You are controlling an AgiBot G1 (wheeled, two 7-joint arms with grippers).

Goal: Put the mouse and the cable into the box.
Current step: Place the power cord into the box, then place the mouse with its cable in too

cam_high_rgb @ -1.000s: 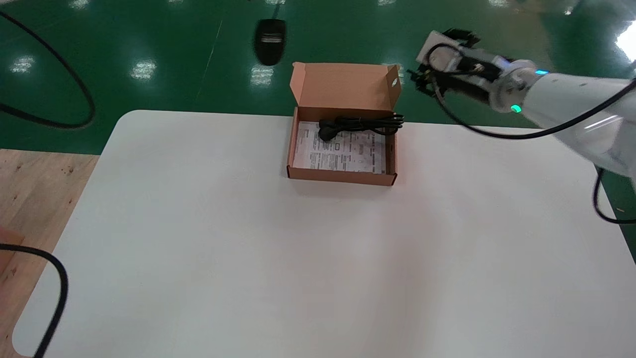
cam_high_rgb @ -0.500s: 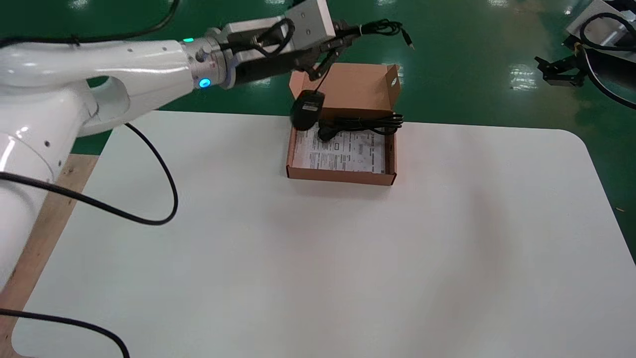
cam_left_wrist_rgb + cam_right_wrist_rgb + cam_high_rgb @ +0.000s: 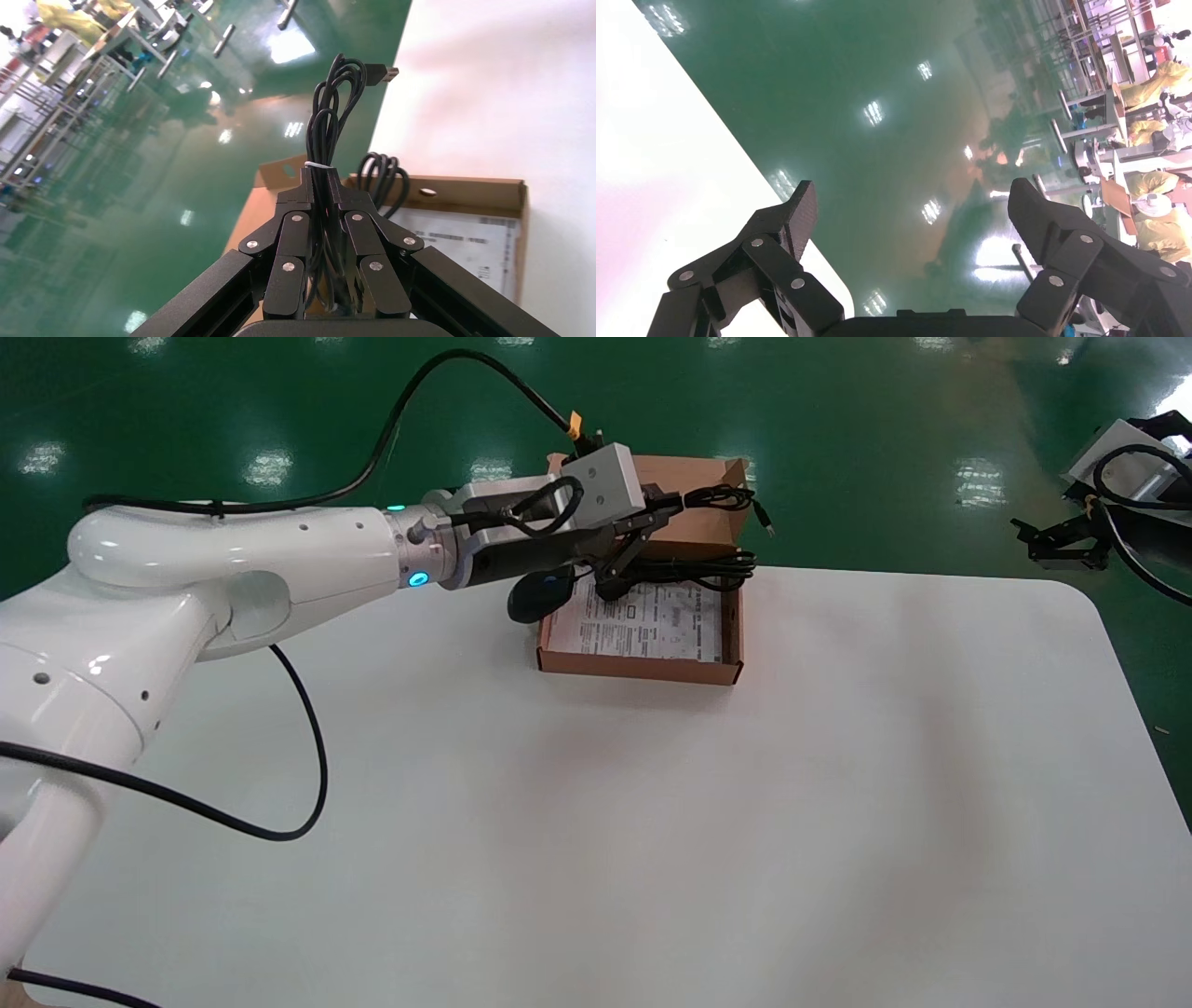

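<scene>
A factory-style workshop hall: glossy green floor [image 3: 279, 393] mirroring ceiling lights, a white bench [image 3: 596, 822], rows of metal workstations [image 3: 49, 91] and workers [image 3: 1155, 188] in yellow farther off.

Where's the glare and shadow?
Head view: lamp reflections on the floor, soft shadow before the box. Left wrist view: floor glare beyond the left end effector shut on the mouse cable. Right wrist view: table washed white beside the open right end effector.
</scene>
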